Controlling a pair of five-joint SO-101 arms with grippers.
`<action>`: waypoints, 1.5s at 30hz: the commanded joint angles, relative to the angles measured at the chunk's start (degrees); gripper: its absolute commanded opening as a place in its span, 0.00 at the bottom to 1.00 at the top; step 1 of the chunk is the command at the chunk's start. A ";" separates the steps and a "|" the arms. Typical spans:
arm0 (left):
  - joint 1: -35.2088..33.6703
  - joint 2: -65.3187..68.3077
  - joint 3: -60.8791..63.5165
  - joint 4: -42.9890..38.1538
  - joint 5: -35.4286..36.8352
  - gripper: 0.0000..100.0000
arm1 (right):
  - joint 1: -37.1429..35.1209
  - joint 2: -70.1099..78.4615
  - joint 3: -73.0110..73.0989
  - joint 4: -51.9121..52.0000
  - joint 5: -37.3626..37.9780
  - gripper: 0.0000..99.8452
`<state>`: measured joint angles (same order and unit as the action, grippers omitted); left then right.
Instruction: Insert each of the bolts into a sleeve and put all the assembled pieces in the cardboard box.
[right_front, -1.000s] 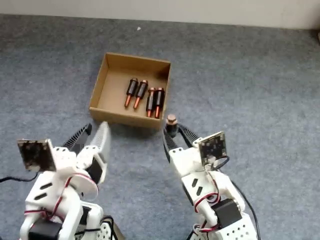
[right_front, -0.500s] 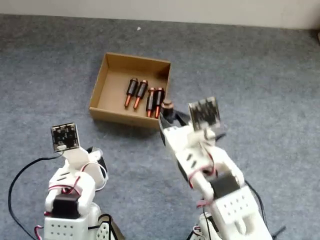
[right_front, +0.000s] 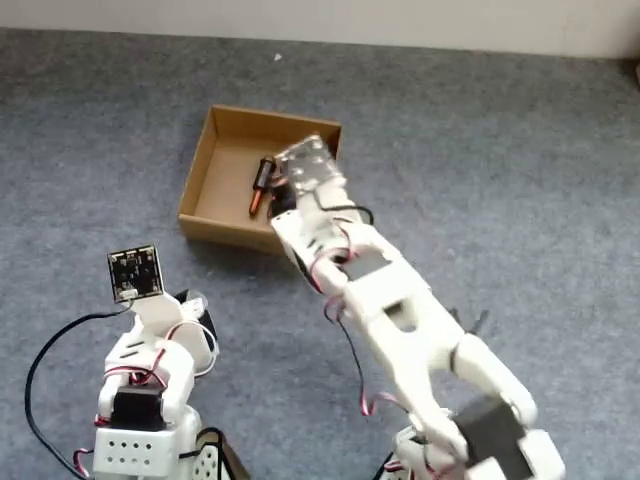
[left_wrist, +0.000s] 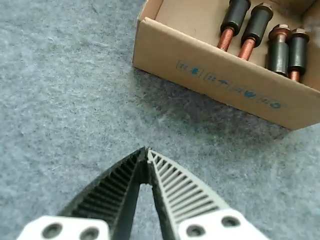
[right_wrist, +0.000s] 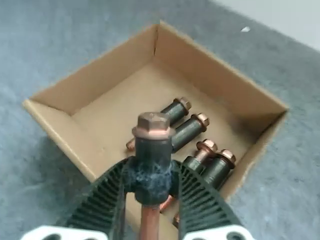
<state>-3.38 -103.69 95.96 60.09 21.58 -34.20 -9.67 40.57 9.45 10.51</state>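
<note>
1. The right arm (right_front: 400, 310) stretches over the shallow brown cardboard box (right_wrist: 95, 82). Its jaws pinch a black sleeve (right_wrist: 150, 157) with a copper bolt (right_wrist: 152, 125) seated in it, head up, probably for dropping inside.
2. Four assembled copper-and-black pieces (right_wrist: 192, 131) lie side by side on the box floor, with bare floor beside them for this one.
3. The left arm (right_front: 150, 360) rests apart, jaws pressed together and empty above the grey carpeted desk (left_wrist: 60, 75), clear of the drop.
4. From above, the right arm hides most of the box's contents. The held bolt's lower end is cut off, so whether it hangs past the near wall is unclear.
</note>
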 joint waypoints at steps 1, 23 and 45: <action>-0.40 -0.31 1.19 -1.32 -0.62 0.01 | -0.22 4.62 -8.22 -1.71 1.49 0.05; -0.13 -0.22 1.19 -1.32 -0.79 0.01 | -0.31 -29.14 14.20 8.57 1.32 0.00; -0.04 0.13 1.19 -1.23 -0.79 0.01 | 18.59 -96.13 64.40 21.58 1.23 0.00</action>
<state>-3.38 -103.69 96.04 60.00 21.41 -19.25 -101.01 95.87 26.24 11.21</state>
